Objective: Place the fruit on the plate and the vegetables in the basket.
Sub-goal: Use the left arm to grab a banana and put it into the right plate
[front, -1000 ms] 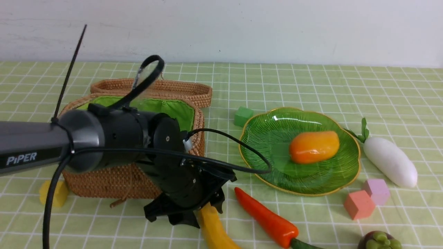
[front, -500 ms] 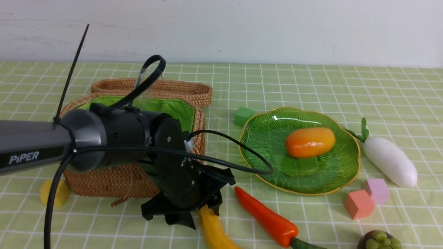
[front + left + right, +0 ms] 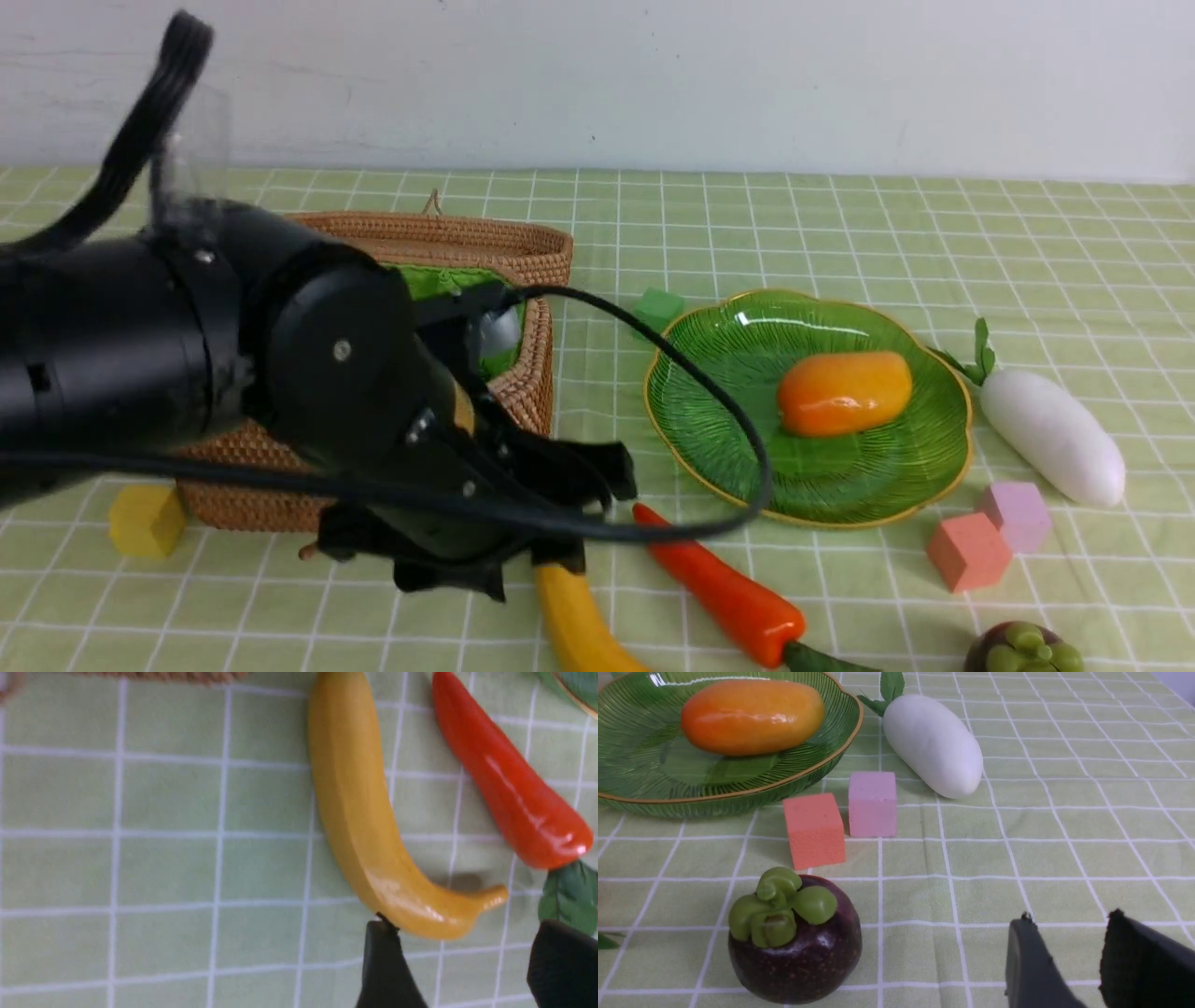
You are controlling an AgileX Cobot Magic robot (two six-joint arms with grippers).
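One fruit, the orange mango [image 3: 845, 394], lies on the green plate [image 3: 709, 373], near its middle. The other two sit on the checked cloth [image 3: 840, 233]. The yellow banana [image 3: 579, 621] lies to the plate's left and nearer the camera. The dark purple mangosteen [image 3: 794, 947] stands green top up off the plate's near right side.

The red chili [image 3: 724, 588] lies between the banana and the plate's near rim, touching neither. Its tip points toward the plate and its green stem away. The white radish [image 3: 1050, 434] lies just beside the plate's right rim, leaves toward the plate.

The wicker basket [image 3: 532, 373] stands left of the plate, well apart from it. Its lid [image 3: 485, 243] is folded back and the left arm hides most of its green lining.

Four foam cubes are scattered about. A green one [image 3: 658, 306] is at the plate's far left rim. A salmon one [image 3: 968, 553] and a lilac one [image 3: 1016, 515] stand side by side at its near right rim. A yellow one [image 3: 145, 521] is at the basket's near left corner, farthest from the plate.

The left gripper [image 3: 460, 938] hangs above the banana with its fingers apart, gripping nothing. One fingertip shows at the edge of the banana's stem end, and I cannot tell whether they touch. The right gripper [image 3: 1069, 924] is over bare cloth on the plate's near right side, beside the mangosteen. Its fingers are parted with nothing between them.
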